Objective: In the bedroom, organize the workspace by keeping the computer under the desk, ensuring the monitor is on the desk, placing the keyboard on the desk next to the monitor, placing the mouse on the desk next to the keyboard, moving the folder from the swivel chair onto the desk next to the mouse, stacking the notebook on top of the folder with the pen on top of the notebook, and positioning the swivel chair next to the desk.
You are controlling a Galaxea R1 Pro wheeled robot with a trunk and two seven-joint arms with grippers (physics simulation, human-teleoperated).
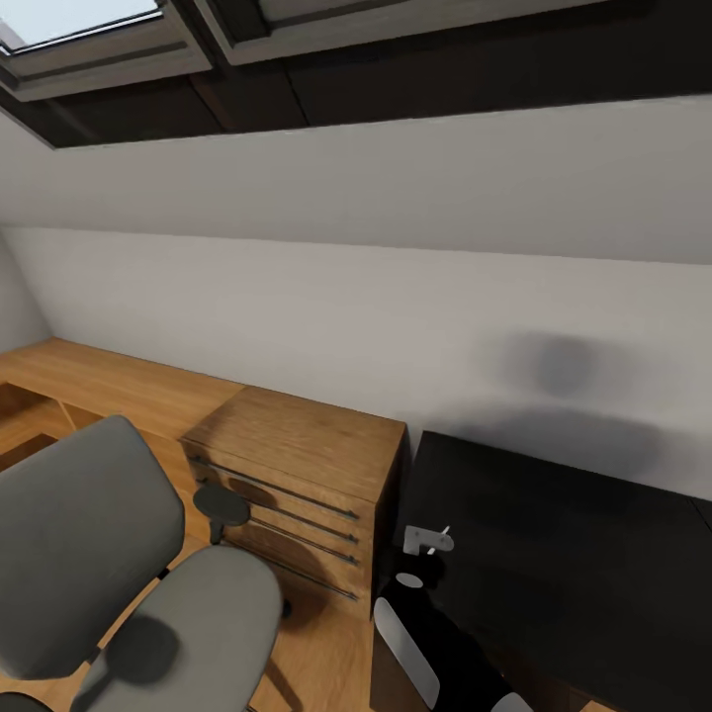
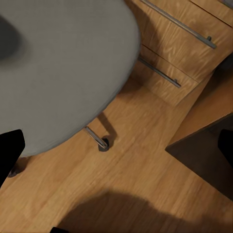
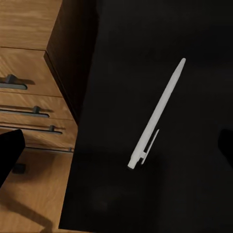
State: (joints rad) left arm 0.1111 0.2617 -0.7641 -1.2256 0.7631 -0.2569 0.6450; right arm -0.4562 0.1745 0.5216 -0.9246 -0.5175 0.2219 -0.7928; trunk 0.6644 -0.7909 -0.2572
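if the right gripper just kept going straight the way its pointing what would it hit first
Most likely the black desk top, with the white pen lying on it near the line of travel. The right gripper's fingers stand wide apart, so they might straddle the pen; depth is unclear.

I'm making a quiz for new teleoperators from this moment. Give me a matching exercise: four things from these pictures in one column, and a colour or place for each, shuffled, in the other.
Things:
1. swivel chair
2. pen
3. drawer unit
4. floor

Descriptions:
A. white, lying on a black surface
B. grey padded seat and back
C. wooden planks under the chair's base
D. wooden box with long metal handles, beside the black surface

Pairs: 1-B, 2-A, 3-D, 4-C
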